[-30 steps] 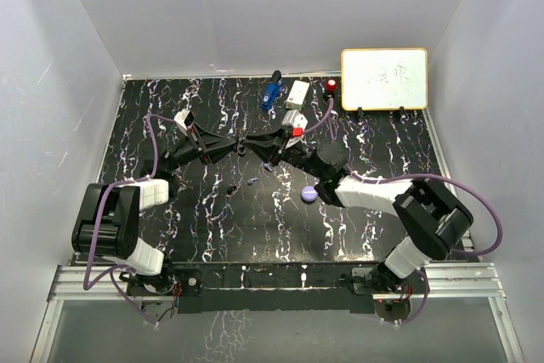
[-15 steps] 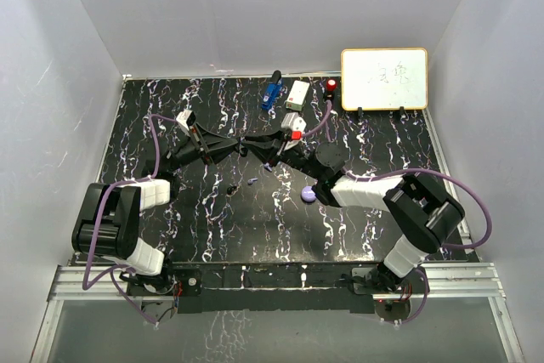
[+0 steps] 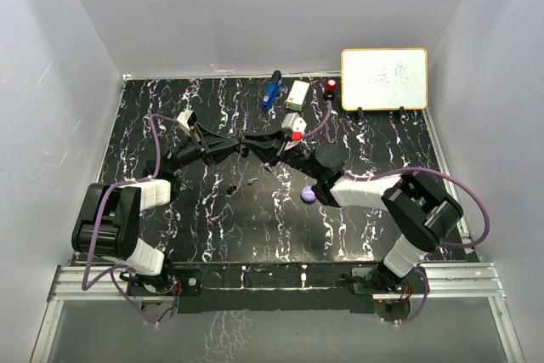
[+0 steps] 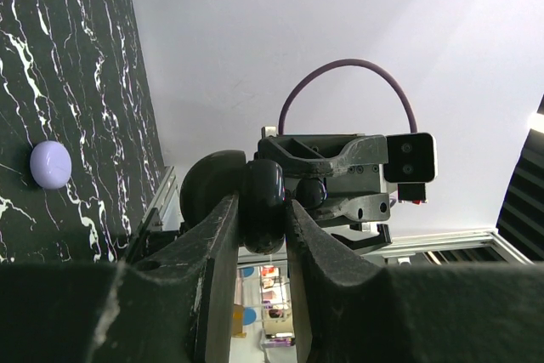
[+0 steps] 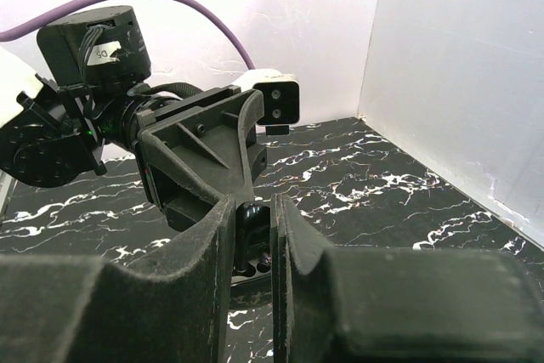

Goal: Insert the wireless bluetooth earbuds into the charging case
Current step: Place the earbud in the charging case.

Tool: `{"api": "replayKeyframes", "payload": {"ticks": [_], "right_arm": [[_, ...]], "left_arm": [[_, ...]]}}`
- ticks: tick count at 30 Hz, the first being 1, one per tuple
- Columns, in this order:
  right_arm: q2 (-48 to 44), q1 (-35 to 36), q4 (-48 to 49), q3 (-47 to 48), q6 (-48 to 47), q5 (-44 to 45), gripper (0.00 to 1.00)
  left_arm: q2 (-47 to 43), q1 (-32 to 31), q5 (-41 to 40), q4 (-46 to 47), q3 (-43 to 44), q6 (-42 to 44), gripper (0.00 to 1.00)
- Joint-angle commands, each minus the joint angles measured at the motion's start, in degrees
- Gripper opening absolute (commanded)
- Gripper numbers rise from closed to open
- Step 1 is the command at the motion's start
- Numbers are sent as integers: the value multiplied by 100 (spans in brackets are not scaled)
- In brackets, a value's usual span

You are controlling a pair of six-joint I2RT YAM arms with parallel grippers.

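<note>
left gripper (image 4: 261, 208) is clamped on a black round case (image 4: 263, 193), held off the table (image 3: 212, 227) at mid-scene. right gripper (image 5: 251, 208) faces it with jaws pinched on a small black piece (image 5: 250, 234), probably an earbud, though the fingers hide most of it. handling, judged: the earbuds are very light, rigid, glossy plastic with rounded sides, so a hard pinch may squirt one out and a dropped one will roll. take each across its widest part, fingertips only, light force. the case looks stiff and smooth as well, and needs a firm hold so it does not twist while a bud is pressed in. counts, top view: two lavender earbuds lie loose on the table just near of the meeting grippers. one small dark bit (image 3: 231, 187) just left of them is likely another black bud. one lavender puck (image 3: 308, 195) sits to the right beside the right arm, perhaps a second case. along the far edge: one blue gadget (image 3: 271, 93), one white box (image 3: 297, 93), one red-capped item (image 3: 331, 85), one whiteboard (image 3: 384, 79).
</note>
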Motion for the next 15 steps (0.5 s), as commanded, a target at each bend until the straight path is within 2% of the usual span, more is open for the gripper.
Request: {"api": "replayKeyframes", "payload": {"ticks": [1, 15], "right_arm": [[23, -25, 400, 171, -112, 145, 0], [125, -31, 453, 215, -139, 157, 0]], "left_arm": [[-308, -42, -5, 54, 30, 32, 0], [-412, -77, 23, -74, 38, 85, 0]]}}
